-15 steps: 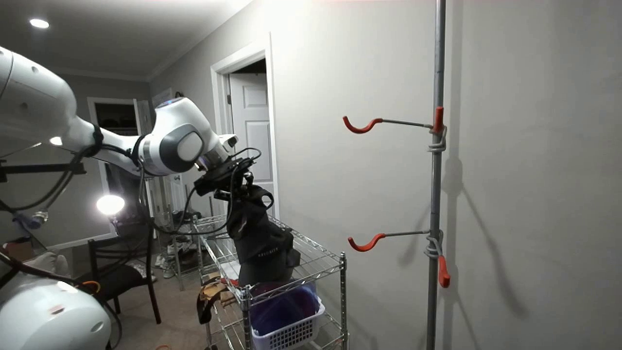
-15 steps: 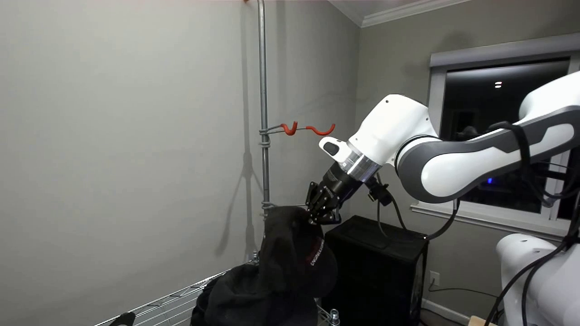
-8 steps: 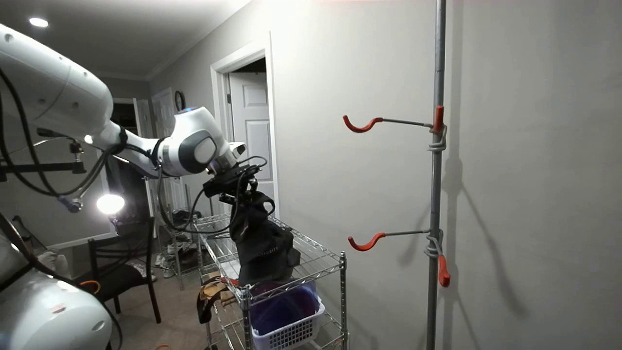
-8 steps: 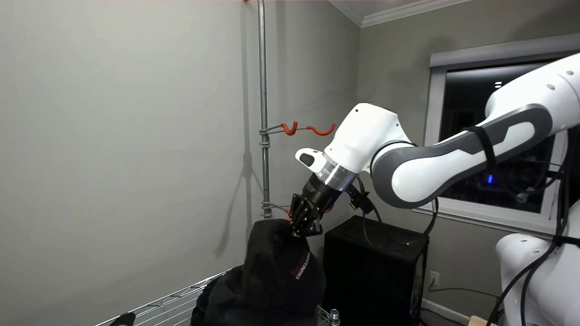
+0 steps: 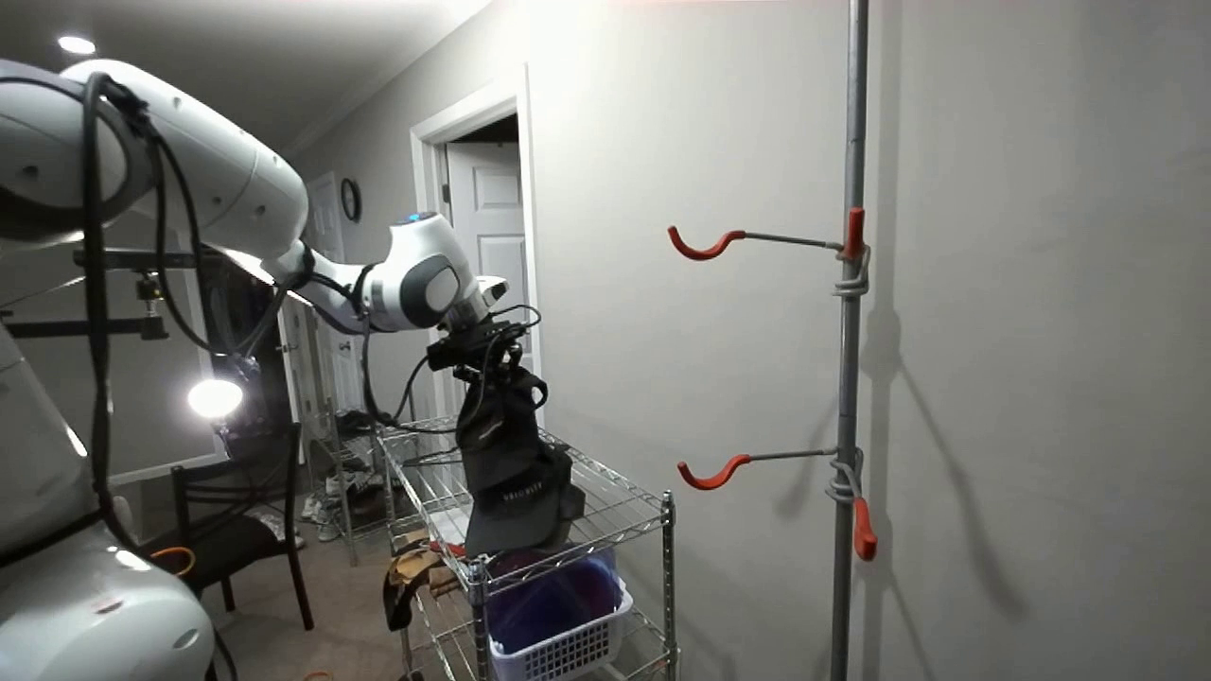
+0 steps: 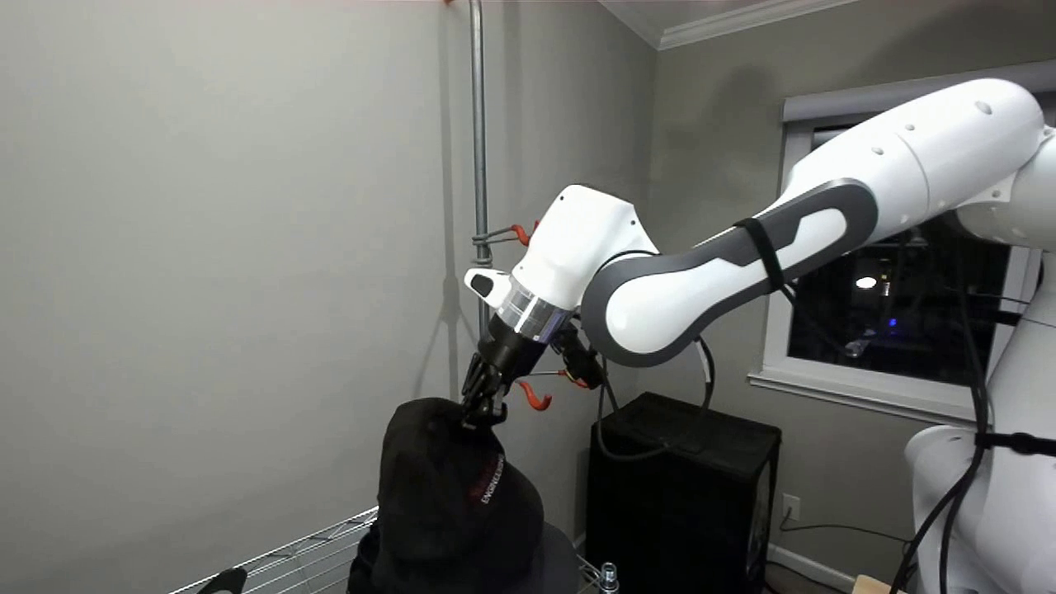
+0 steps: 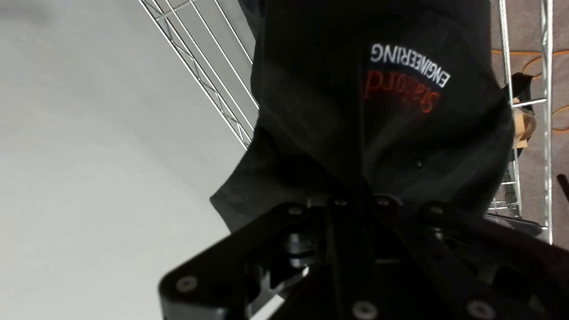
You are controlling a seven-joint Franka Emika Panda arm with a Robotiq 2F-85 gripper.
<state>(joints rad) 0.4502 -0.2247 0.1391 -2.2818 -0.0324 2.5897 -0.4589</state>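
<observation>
Gripper (image 6: 483, 417) pinching one end of a black cap (image 6: 437, 495) — jaws pressed together on the fabric. Cap hangs from that pinch over the wire rack (image 5: 669, 544); its red and white lettering (image 7: 409, 73) reads upside down in the wrist view. Second dark cap (image 5: 518, 525) sits below it on the rack; can't tell whether the two touch. Pale basket (image 5: 558, 651), purple inside, one level down. Metal pole (image 5: 849, 378) — red hooks (image 5: 708, 483) — well apart in that exterior view.
</observation>
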